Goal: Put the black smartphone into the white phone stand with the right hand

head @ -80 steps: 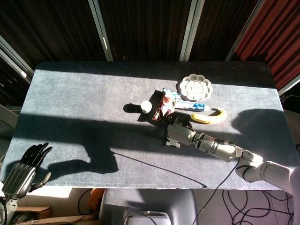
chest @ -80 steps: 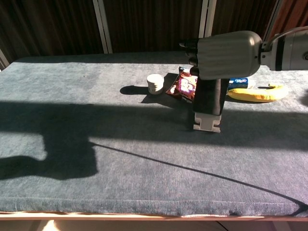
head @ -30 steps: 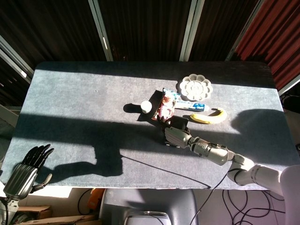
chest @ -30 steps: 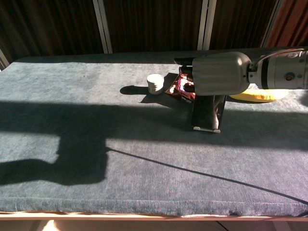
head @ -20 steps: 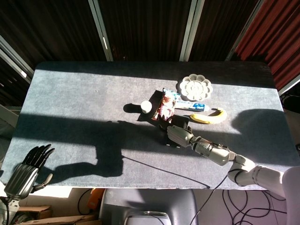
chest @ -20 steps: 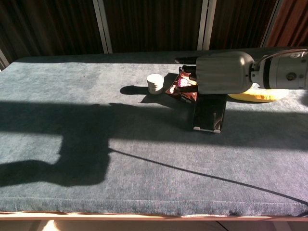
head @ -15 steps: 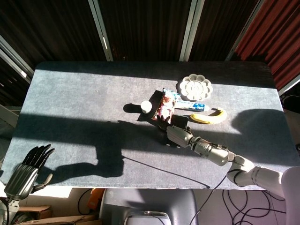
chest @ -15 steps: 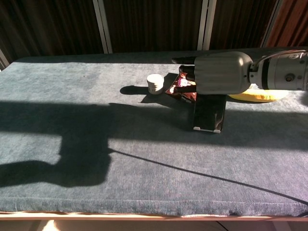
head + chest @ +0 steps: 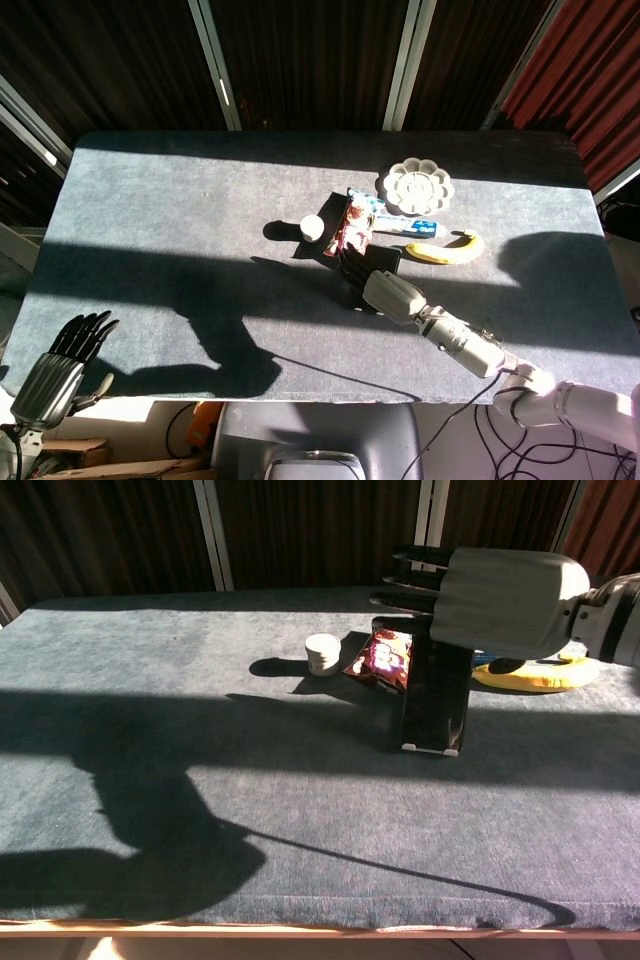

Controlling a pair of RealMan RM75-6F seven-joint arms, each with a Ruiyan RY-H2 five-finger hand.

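Observation:
The black smartphone [image 9: 435, 695] stands upright in the white phone stand [image 9: 430, 747], whose lip shows at the phone's bottom edge; in the head view the smartphone [image 9: 380, 260] shows just behind my right hand. My right hand [image 9: 500, 587] hovers above the phone's top with its fingers stretched out flat to the left, apart from the phone and holding nothing. From above, the right hand [image 9: 385, 288] shows near the table's centre. My left hand [image 9: 55, 375] hangs off the table's near left corner, fingers spread, empty.
A snack packet [image 9: 382, 658] and a small white cup [image 9: 322, 653] lie just left of the stand. A banana [image 9: 530, 675] lies to the right. Further back are a blue packet [image 9: 405, 226] and a flower-shaped white dish [image 9: 417, 186]. A thin cable shadow crosses the front of the table [image 9: 200, 780].
My right hand has let go of the phone, lifted upward and straightened its fingers. The phone stays standing in the stand. The left hand has barely moved.

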